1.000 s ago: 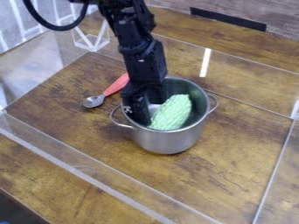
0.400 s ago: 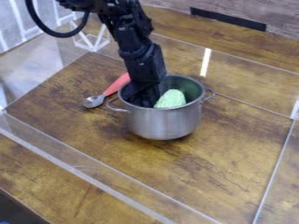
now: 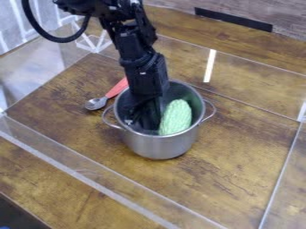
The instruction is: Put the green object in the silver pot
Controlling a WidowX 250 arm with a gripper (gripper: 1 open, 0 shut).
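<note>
Pot: the silver pot (image 3: 159, 143) sits near the middle of the wooden table (image 3: 72, 192). It is round and shiny, with straight sides. One small loop handle shows on its left side and one on its right.
Green thing: the green object (image 3: 177, 115) is inside the pot. It leans on its end against the right half of the pot, and its top pokes up a little above the rim. Its skin is bumpy and light green.
Arm: the black arm (image 3: 134, 49) comes down from the top left and reaches into the left half of the pot.
Gripper: the gripper (image 3: 145, 114) is down inside the pot, right beside the green object. Its jaws are closed tight. I cannot tell if it pinches the green object or only touches it, since the tips are dark and low in the pot.
Spoon: a small spoon (image 3: 104, 97) with a red handle lies on the table, just left of the pot. Its silver bowl points to the left, away from the pot. The arm hides part of the handle.
Walls: clear plastic walls (image 3: 72, 161) stand around the table. One runs along the front edge and one along the left.
</note>
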